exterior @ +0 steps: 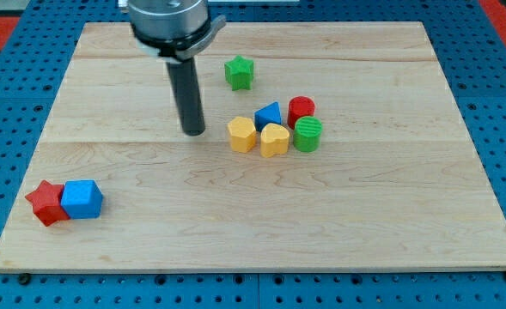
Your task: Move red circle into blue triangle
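Note:
The red circle (301, 108) stands right of the board's middle, touching or nearly touching the right side of the blue triangle (269, 115). A green circle (307, 135) sits just below the red circle. A yellow hexagon (242, 135) and a yellow heart (274, 139) sit below the blue triangle. My tip (193, 131) rests on the board to the left of this cluster, about a block's width left of the yellow hexagon.
A green star (239, 72) lies above the cluster toward the view's top. A red star (45, 202) and a blue cube (82, 199) touch each other at the lower left. The wooden board (253, 249) sits on a blue pegboard.

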Controlling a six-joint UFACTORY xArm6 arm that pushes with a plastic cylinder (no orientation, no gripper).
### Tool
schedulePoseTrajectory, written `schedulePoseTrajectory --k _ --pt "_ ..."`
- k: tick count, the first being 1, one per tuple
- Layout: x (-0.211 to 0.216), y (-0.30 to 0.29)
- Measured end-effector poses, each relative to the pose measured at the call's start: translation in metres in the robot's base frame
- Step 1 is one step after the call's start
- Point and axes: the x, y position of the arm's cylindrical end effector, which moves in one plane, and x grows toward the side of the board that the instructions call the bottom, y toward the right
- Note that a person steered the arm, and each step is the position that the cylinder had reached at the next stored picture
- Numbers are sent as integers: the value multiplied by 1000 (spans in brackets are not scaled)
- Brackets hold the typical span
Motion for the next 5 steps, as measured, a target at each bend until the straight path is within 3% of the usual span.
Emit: schedulePoseTrajectory --k 1,3,5 --pt "-38 68" --pt "-37 180" --pt "-12 147"
